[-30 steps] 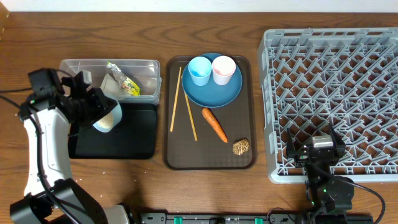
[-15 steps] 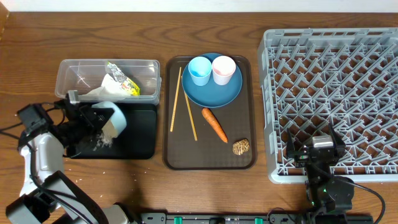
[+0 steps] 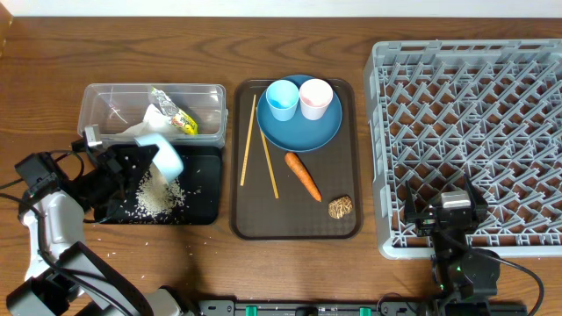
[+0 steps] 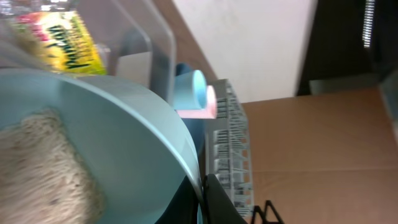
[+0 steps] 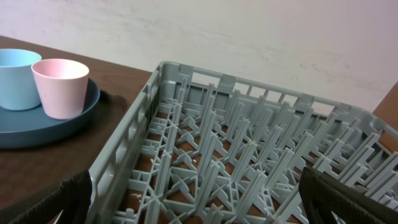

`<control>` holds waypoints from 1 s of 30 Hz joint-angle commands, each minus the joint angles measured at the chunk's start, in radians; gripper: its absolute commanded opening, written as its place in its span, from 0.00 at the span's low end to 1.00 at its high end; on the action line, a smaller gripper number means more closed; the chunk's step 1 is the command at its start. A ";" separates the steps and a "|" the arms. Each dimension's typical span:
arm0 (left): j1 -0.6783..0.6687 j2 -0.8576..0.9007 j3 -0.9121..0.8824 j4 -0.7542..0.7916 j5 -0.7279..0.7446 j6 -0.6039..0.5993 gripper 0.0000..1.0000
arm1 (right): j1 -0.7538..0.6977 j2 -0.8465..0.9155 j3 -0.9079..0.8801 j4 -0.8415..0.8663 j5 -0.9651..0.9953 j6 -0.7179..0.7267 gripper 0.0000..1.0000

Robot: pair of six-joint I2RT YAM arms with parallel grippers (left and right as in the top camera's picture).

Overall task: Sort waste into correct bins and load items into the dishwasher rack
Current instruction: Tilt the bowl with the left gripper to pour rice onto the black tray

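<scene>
Over by the front-left corner of the counter, your left gripper [image 3: 143,163] was clamped on the rim of the bowl [image 3: 165,156], holding it tipped over the black tray [image 3: 204,189]. A heap of rice [image 3: 158,195] lay on that tray right below. The left wrist view showed some rice inside the bowl, so I'd call this the dumping step, not quite finished.

Your right gripper [image 3: 444,204] sat spread wide with nothing in it at the front edge of the dishwasher rack [image 3: 474,114].

Next up, I'd guess a steeper tilt, then carrying the bowl across to the rack. The carrot [image 3: 303,175] wasn't binned yet.
</scene>
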 commanded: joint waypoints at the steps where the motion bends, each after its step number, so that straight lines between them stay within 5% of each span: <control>1: 0.015 -0.009 -0.010 0.004 0.119 0.024 0.06 | -0.008 -0.002 -0.001 -0.004 -0.004 -0.006 0.99; 30: 0.044 -0.008 -0.012 -0.047 0.164 -0.008 0.06 | -0.008 -0.002 -0.001 -0.004 -0.004 -0.006 0.99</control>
